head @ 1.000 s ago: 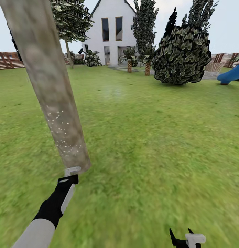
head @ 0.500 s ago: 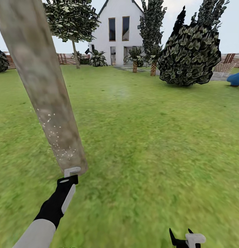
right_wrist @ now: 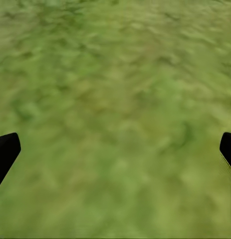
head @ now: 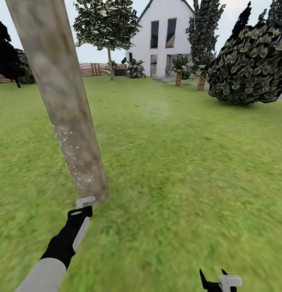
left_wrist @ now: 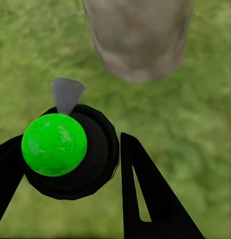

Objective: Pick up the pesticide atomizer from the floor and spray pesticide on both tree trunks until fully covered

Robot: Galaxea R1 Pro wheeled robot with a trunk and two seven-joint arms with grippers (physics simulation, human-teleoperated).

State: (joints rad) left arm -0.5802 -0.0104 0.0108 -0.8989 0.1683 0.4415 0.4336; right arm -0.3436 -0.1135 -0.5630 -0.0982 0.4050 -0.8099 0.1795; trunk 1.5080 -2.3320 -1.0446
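At the left of the head view, your left gripper (head: 85, 201) pinches the atomizer (left_wrist: 70, 152), nozzle facing the trunk (head: 63, 101), which slants from upper left to the arm. White specks mark only its lower part, so sweep the spray upward and around. At lower right, your right gripper (right_wrist: 115, 149) hangs spread over the grass (head: 189, 162).
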